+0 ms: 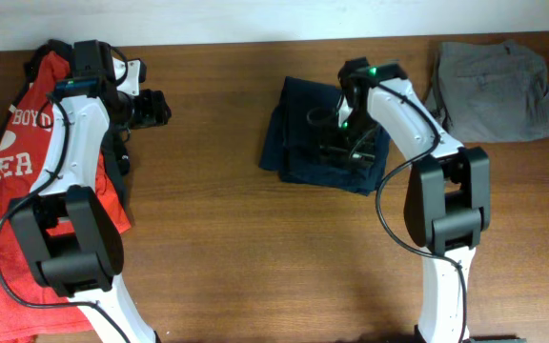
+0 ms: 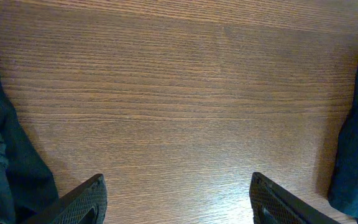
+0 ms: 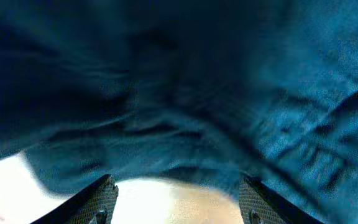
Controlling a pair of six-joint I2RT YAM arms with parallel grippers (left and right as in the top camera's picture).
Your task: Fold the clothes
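Brown wooden table (image 1: 217, 238) with fine straight grain carries all the clothes. At its left lies a soft red T-shirt (image 1: 27, 171); the white letters "BOYD" are readable on it. A dark navy folded garment (image 1: 298, 133), wrinkled and roughly square, rests in the middle, and a grey folded garment (image 1: 494, 90) at the far right. The left gripper (image 2: 179, 202) holds its fingers spread over bare wood. The right gripper (image 3: 176, 199) is spread too, at the navy cloth, grasping nothing.

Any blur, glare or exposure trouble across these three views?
Overhead: sharp and evenly lit across the brown wood-grain table. Left wrist: sharp, mild glare low in frame. Right wrist: the dark navy blue fabric garment is smeared by blur; table beneath blown out pale.
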